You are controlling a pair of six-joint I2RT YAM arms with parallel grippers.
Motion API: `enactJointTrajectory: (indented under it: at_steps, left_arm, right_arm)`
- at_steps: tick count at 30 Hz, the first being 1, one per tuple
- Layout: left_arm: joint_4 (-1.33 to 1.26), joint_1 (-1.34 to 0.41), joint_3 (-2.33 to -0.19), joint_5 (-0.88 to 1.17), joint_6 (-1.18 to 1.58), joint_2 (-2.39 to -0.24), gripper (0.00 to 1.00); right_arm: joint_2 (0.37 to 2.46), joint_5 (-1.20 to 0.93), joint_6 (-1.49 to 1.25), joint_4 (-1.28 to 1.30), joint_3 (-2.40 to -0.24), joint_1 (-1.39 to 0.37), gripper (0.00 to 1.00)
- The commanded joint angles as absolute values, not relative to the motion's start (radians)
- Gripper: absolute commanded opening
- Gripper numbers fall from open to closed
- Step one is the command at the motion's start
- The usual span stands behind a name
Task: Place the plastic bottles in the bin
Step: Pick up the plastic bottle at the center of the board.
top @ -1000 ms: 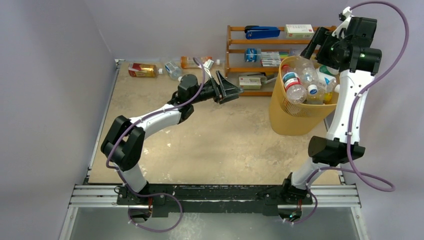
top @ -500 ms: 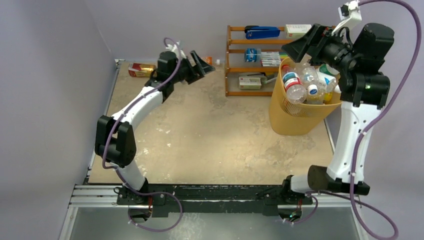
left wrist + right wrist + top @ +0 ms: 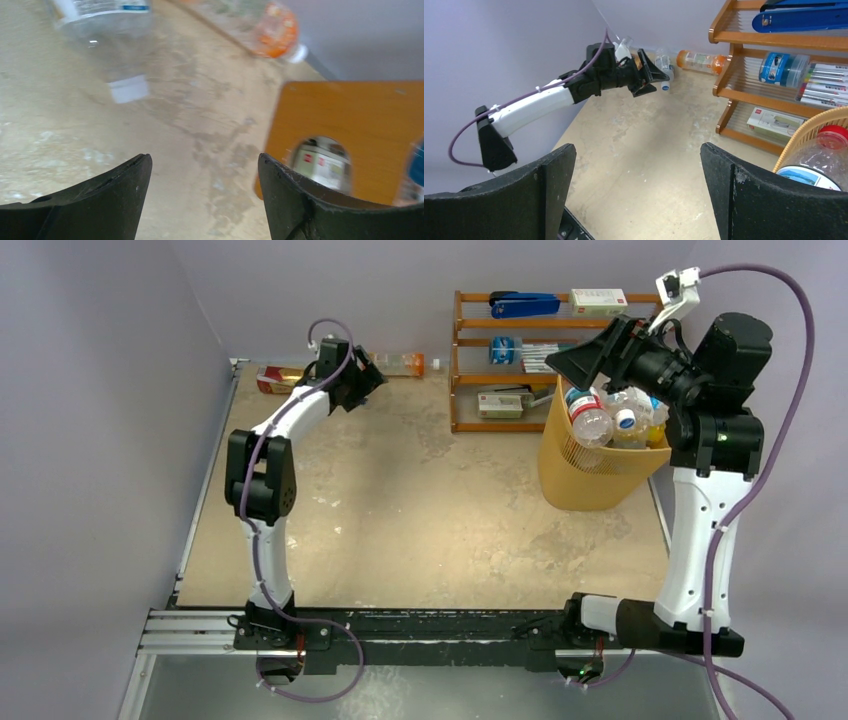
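left pincer (image 3: 205,162) spread, right pincer (image 3: 638,150) spread

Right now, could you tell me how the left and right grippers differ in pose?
The left gripper hangs low over the table, near loose bottles by the back wall; the right gripper is raised beside the bin. The left gripper looks toward the wooden rack; the right gripper looks across at the left arm. Both are open and empty.

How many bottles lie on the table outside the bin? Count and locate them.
3: an amber bottle in the far-left corner, a clear bottle before the left end effector, an orange bottle by the back wall. Others may be hidden.
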State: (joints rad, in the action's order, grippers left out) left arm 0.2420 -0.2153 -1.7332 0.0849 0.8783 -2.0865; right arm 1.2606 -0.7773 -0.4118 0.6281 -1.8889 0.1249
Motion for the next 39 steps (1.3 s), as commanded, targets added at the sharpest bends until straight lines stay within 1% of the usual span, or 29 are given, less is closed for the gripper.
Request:
enactJointTrajectory:
  at_steps: [1,4,10,18,25,27,29,30,35,39]
  left_arm:
    - [0.276,-0.191,-1.791,-0.066,0.895,-2.132,0.75]
    - [0.267,-0.190,-1.788,-0.118,0.913,-2.156,0.73]
    - [0.242,-0.189,-1.797,-0.179,0.949,-2.210,0.73]
    - [0.234,-0.189,-1.882,-0.202,0.978,-2.321,0.73]
    - [0.208,-0.189,-1.889,-0.227,1.000,-2.364,0.72]
    - [0.201,-0.189,-1.886,-0.233,1.002,-2.370,0.70]
    - [0.186,-0.189,-1.880,-0.240,1.009,-2.375,0.65]
    - [0.179,-0.189,-1.879,-0.241,1.009,-2.378,0.62]
    - [0.169,-0.187,-1.882,-0.229,0.998,-2.395,0.37]
    - [0.173,-0.186,-1.846,-0.221,0.971,-2.363,0.26]
  right_arm:
    - [1.239,-0.820,-0.394,0.568,-1.850,0.120,0.96]
    - [1.232,-0.824,-0.382,0.549,-1.802,0.119,0.96]
    - [1.227,-0.842,-0.375,0.515,-1.736,0.117,0.95]
    - [1.226,-0.851,-0.351,0.509,-1.705,0.117,0.95]
    - [1.225,-0.858,-0.340,0.492,-1.665,0.117,0.95]
    - [1.224,-0.858,-0.338,0.490,-1.656,0.117,0.95]
    - [1.222,-0.860,-0.333,0.491,-1.650,0.117,0.95]
    - [1.223,-0.861,-0.333,0.488,-1.647,0.117,0.95]
    - [1.219,-0.864,-0.334,0.487,-1.643,0.117,0.94]
    - [1.208,-0.868,-0.340,0.491,-1.645,0.117,0.94]
